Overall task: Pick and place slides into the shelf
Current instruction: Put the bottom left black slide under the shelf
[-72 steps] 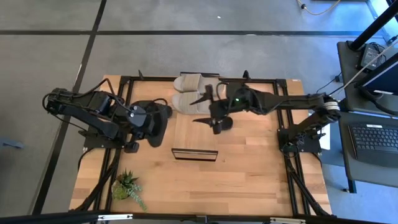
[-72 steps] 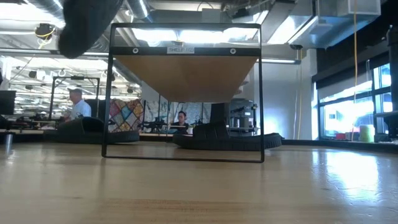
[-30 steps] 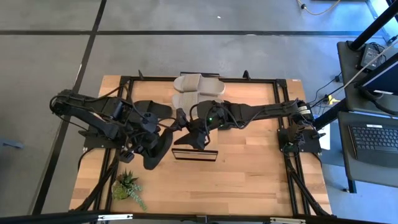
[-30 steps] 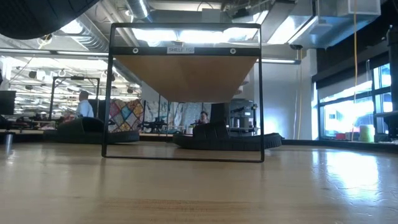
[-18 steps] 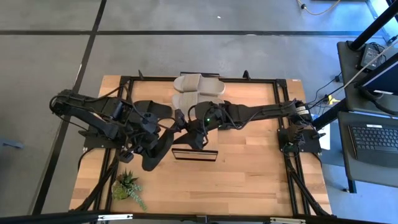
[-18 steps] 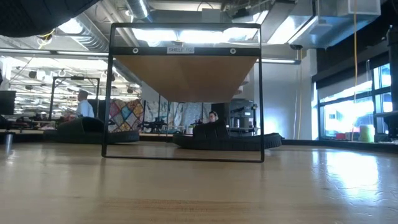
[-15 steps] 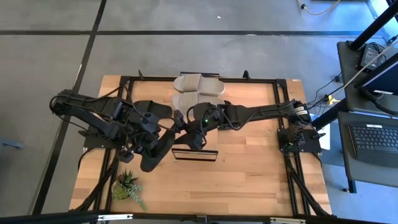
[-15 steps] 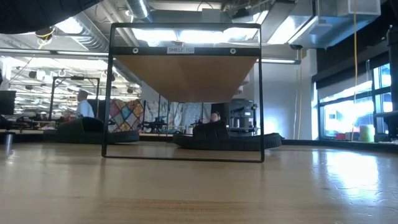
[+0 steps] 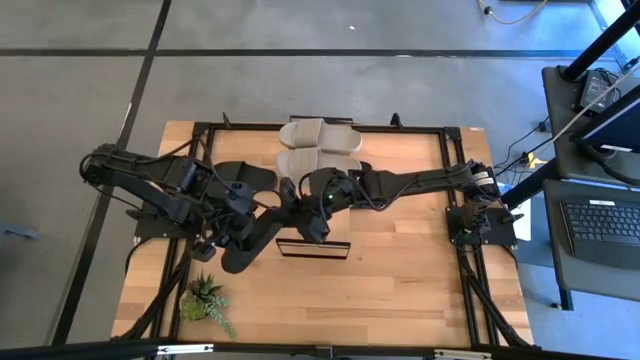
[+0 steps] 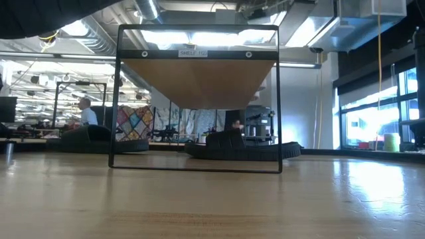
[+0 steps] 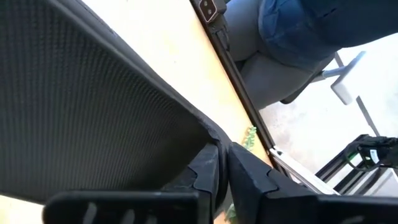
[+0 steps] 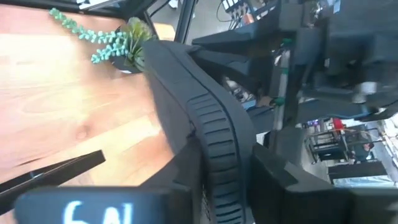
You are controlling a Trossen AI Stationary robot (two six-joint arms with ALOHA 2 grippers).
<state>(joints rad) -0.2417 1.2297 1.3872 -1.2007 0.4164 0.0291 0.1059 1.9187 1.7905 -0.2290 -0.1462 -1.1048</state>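
A black slide (image 9: 245, 250) hangs above the table, left of the shelf (image 9: 313, 248). My left gripper (image 9: 232, 232) is shut on its left side, and my right gripper (image 9: 296, 212) is closing on its far right end. In the low view its dark underside (image 10: 40, 13) fills the top left corner, above the shelf's frame (image 10: 199, 66). Two beige slides (image 9: 318, 135) lie on their soles at the table's far edge. Another black slide (image 9: 245, 175) lies at the far left. My left gripper pinches the slide's thin side edge (image 11: 211, 140) between its two fingers (image 11: 249, 177), slanting down from the table's left. The textured sole (image 11: 81, 112) spreads away from the fingers, clear of the table. My right gripper has the slide's ribbed sole rim (image 12: 214, 146) between its two fingers (image 12: 280, 177), at the end nearest the shelf. The fingers come nearly level from the table's right. The slide stretches away from them toward the plant, clear of the table.
A small green potted plant (image 9: 205, 300) stands at the near left corner. More black slides (image 10: 239, 147) lie on the table behind the shelf in the low view. Bare wood lies near and right of the shelf. People sit in the room beyond.
My right gripper has sunk slightly and its fingers are closing on the far right end of the black slide, which my left gripper keeps holding. The slide stays lifted and has shifted a little; in the low view its underside now lies flatter.
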